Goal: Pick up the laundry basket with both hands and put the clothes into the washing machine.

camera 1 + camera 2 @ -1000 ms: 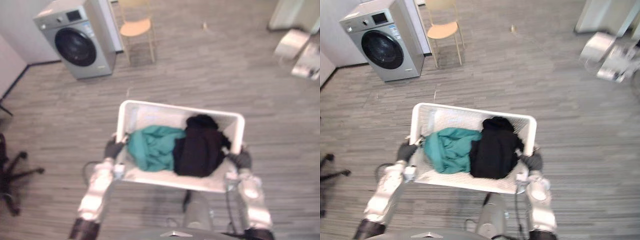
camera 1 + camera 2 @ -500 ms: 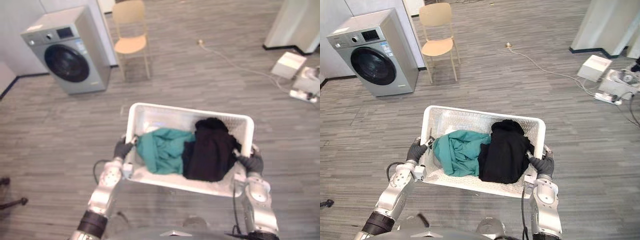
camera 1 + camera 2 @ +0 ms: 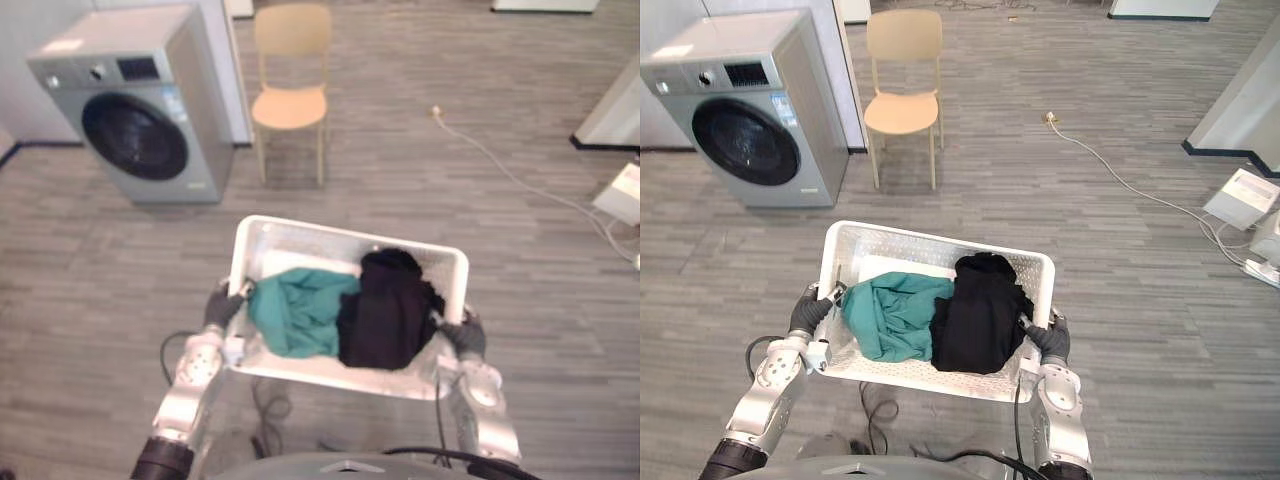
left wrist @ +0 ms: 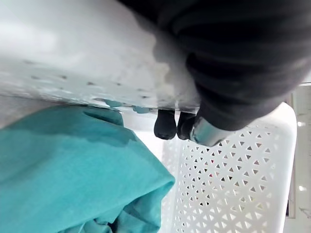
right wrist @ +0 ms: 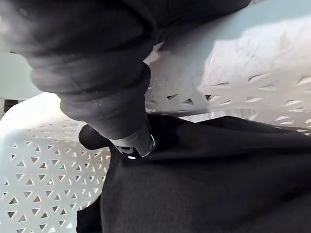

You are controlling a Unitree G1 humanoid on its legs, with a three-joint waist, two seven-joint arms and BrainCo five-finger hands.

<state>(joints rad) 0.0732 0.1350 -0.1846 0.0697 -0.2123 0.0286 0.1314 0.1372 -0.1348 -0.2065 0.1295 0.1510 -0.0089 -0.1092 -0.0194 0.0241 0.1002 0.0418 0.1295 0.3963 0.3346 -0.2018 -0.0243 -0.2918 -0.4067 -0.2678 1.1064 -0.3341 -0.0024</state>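
**Left eye view.** The laundry basket (image 3: pixel 345 228) is held up in front of the robot. The left hand (image 3: pixel 222 305) is closed on its 9 o'clock rim and the right hand (image 3: pixel 465 336) on its 3 o'clock rim. A teal garment (image 3: pixel 300 312) fills the 9 o'clock half and touches a black garment (image 3: pixel 385 312) in the 3 o'clock half. The washing machine (image 3: pixel 140 105) stands at about 10 o'clock from the basket, well apart, and its round door looks shut. A chair (image 3: pixel 292 95) stands at 12 o'clock, just beside the machine. A white cable (image 3: pixel 500 170) trails over the floor (image 3: pixel 560 300) at 2 o'clock.

**Right eye view.** The carry to the machine looks like the step in hand. It would go best by turning toward 10 o'clock and holding both rims level so the heap does not slide. The path should pass on the machine's side of the chair legs. The shut door will probably need a free hand, so the basket should be set down close to it.

**Left wrist view.** The dark fingertips (image 4: pixel 166 124) hook over the rim and down the inner wall, with the teal cloth just beside them. I judge the hold shallow, so it should stay firmly curled.

**Right wrist view.** A finger (image 5: pixel 137 140) curls inside the rim and presses against the black cloth. Cloth trapped there could let the grip slip, so avoid jolts.
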